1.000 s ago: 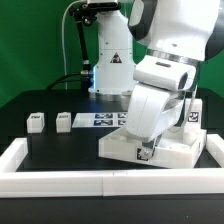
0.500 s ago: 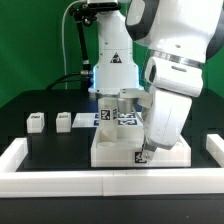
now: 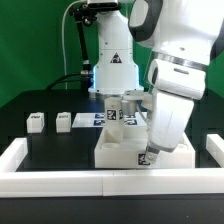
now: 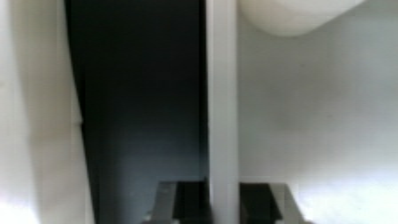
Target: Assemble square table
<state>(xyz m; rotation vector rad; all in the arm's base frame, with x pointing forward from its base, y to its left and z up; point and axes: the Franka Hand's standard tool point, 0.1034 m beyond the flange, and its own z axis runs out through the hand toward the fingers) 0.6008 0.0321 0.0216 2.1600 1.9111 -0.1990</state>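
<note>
1. Hand [image 3: 147, 156] clamped nearly shut on slab [image 3: 118, 150] edge wall, prob. to drag or square it.
2. Slab flat on surface [image 3: 60, 145], centre-front; two loose legs [image 3: 36, 122] sit apart, exterior view's left.

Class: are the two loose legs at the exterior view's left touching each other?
Apart: exterior view shows black table between leftmost leg and neighbouring leg.
</note>
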